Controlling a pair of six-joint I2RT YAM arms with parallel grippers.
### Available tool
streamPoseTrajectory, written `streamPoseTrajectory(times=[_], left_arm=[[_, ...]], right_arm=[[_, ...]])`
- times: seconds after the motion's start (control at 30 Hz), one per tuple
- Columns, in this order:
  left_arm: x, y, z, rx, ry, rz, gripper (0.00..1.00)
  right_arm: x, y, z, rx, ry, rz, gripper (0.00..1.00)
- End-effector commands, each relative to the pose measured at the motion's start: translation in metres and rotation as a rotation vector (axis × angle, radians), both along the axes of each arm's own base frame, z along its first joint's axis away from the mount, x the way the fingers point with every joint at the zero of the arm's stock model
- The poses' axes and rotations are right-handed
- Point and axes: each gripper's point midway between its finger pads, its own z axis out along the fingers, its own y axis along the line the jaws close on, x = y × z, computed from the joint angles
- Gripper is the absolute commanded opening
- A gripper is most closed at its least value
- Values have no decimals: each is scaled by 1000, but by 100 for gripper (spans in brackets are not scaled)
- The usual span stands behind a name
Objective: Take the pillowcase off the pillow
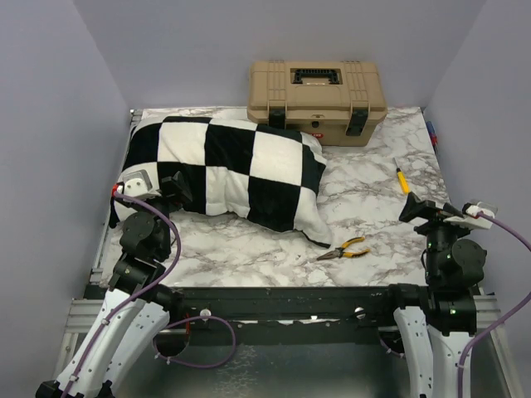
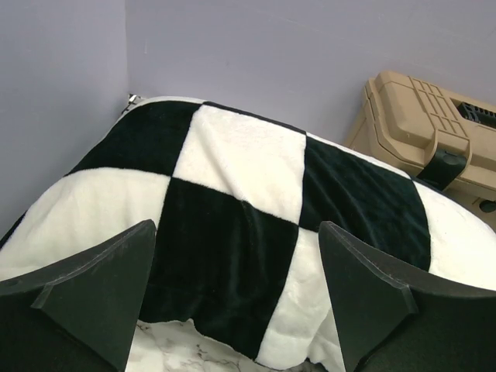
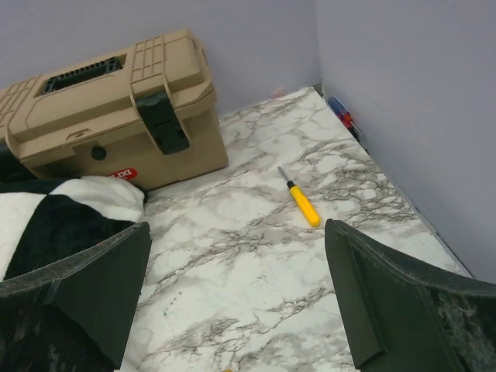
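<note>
The black and white checkered pillowcase (image 1: 224, 170) lies plump on the left half of the marble table and fills the left wrist view (image 2: 248, 178). It covers the pillow, of which I see no plain part for certain. My left gripper (image 1: 174, 189) is open and empty over the pillowcase's near left edge, its jaws wide apart in the air well above the fabric. My right gripper (image 1: 419, 207) is open and empty over bare table at the right (image 3: 237, 225), well away from the pillowcase (image 3: 54, 217).
A tan toolbox (image 1: 317, 89) stands at the back, touching the pillowcase's far corner. A yellow screwdriver (image 1: 402, 180) lies at the right and yellow-handled pliers (image 1: 344, 249) near the front middle. Grey walls close in the left, back and right.
</note>
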Motion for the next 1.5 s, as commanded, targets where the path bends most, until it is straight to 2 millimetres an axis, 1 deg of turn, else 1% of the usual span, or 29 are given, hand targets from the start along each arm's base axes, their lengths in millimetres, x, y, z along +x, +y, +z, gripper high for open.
streamPoseTrajectory(times=[0.0, 0.17, 0.33, 0.43, 0.5, 0.53, 0.6, 0.7, 0.77, 0.8, 0.87, 0.97, 1.1, 1.3, 1.43, 1.47], left_arm=[[2, 0, 0, 4, -6, 2, 87], [-1, 1, 3, -4, -20, 0, 87], [-5, 2, 7, -14, -38, -2, 87], [-7, 2, 10, -20, -52, -6, 87], [-9, 3, 11, -22, -59, -4, 87], [-10, 3, 12, -24, -62, -4, 87], [-11, 3, 13, -25, -69, -5, 87], [-14, 3, 16, -32, -82, -8, 87], [-16, 4, 18, -35, -91, -9, 87], [-17, 4, 19, -37, -94, -10, 87], [-18, 3, 20, -41, -100, -14, 87], [-19, 2, 21, -43, -106, -23, 87], [-21, 0, 23, -45, -112, -32, 87], [-24, -1, 26, -50, -128, -47, 87], [-26, -1, 26, -51, -130, -49, 87], [-26, -1, 25, -50, -128, -49, 87]], right_arm=[[-2, 2, 4, -5, 3, 9, 100], [2, 6, 0, 17, 37, 31, 100], [14, 15, -5, 60, 121, 78, 100], [28, 24, -9, 104, 217, 119, 100], [43, 26, -19, 185, 328, 100, 100], [48, 26, -20, 225, 365, 88, 100], [60, 34, -25, 301, 433, 101, 100], [75, 60, -38, 383, 518, 216, 100], [85, 73, -54, 442, 537, 273, 100], [88, 82, -61, 453, 550, 329, 100], [95, 102, -67, 490, 563, 445, 100], [109, 119, -74, 553, 577, 535, 100], [130, 137, -87, 596, 612, 600, 100], [155, 200, -98, 575, 692, 741, 100], [171, 241, -103, 576, 716, 831, 100], [175, 251, -109, 583, 732, 849, 100]])
